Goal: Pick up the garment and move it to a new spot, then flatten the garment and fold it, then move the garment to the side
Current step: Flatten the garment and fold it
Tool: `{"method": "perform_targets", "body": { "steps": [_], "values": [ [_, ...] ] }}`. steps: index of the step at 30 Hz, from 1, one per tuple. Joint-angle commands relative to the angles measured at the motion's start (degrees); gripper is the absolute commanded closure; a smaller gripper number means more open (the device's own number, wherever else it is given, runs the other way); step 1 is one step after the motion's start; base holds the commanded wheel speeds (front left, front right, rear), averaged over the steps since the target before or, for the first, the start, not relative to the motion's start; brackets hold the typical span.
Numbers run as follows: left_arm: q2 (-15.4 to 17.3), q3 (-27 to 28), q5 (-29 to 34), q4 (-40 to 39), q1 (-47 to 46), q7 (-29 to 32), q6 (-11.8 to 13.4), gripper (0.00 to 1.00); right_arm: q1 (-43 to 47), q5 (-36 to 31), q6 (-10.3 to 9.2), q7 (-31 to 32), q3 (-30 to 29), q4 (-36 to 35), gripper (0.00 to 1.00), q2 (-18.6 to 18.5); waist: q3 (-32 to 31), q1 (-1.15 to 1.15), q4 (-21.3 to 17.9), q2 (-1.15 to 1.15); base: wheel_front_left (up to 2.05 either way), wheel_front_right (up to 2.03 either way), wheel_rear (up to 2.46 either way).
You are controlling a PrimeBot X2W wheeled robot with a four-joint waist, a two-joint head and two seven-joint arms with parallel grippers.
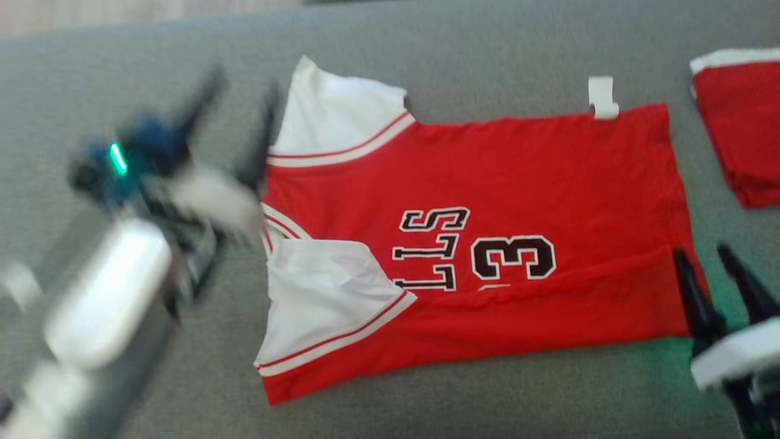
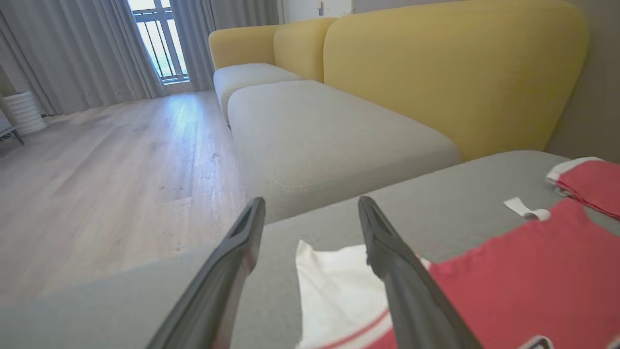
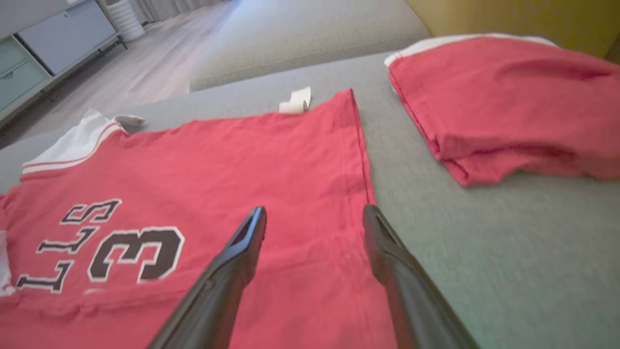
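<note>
Dark fingers of my right gripper (image 1: 701, 251) stand apart with nothing between them, low at the near hem corner of the garment (image 1: 487, 183); through the right wrist camera one finger lies over the red cloth and the other along the hem edge, and I cannot tell whether either tip touches. My left gripper (image 1: 244, 88), blurred from the head, is spread just as wide and empty at the sleeve end; from its own wrist one finger crosses the far white sleeve (image 2: 334, 291), the other hangs over bare grey. The garment is a red jersey lying flat and sideways on the grey surface (image 1: 487, 396) between my two grippers; its near long edge is turned over in a band, and the near white sleeve (image 1: 323, 292) is folded onto the body beside the black lettering and a 3 (image 1: 514, 257). A small white label (image 1: 602, 97) sticks out at the far hem corner. Beyond the hem, apart from it, lies a second red garment (image 1: 737, 122), folded. Farther off are a yellow sofa (image 2: 436, 72) and a wooden floor (image 2: 121, 160).
</note>
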Motion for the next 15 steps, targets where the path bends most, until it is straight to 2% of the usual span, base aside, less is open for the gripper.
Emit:
{"method": "perform_targets", "body": {
  "steps": [1,6,8,11,15],
  "values": [
    [2.2,2.9,-0.4,-0.5,-4.3,1.5,-1.0,0.00,-2.3,-0.5,-0.04,0.0,0.9,-2.3,0.00,-1.2,3.6,-0.01,-2.2,0.00,0.00,0.00,0.00],
    [4.4,2.0,-2.7,9.0,-20.4,13.7,-8.6,0.00,-6.9,-1.1,-0.04,-0.4,2.6,-3.5,0.00,-0.8,9.2,-0.01,-4.8,0.00,0.00,0.00,0.00],
    [4.7,1.2,-4.6,12.4,-25.1,18.7,-10.8,0.00,-8.0,-1.1,-0.04,-0.6,3.1,-3.5,0.00,-0.7,10.9,-0.01,-5.8,0.00,0.00,0.00,0.00],
    [5.7,-0.8,-7.1,15.4,-30.2,24.3,-12.5,0.00,-9.0,-1.1,-0.04,-1.1,3.4,-3.4,0.00,-0.5,12.7,-0.01,-7.2,0.00,0.00,0.00,0.00],
    [7.9,-3.6,-10.1,18.6,-33.4,29.0,-13.1,0.00,-9.6,-1.2,-0.04,-1.6,3.7,-3.5,0.00,0.1,14.2,-0.01,-8.9,0.00,0.00,0.00,0.00]
  ]
}}
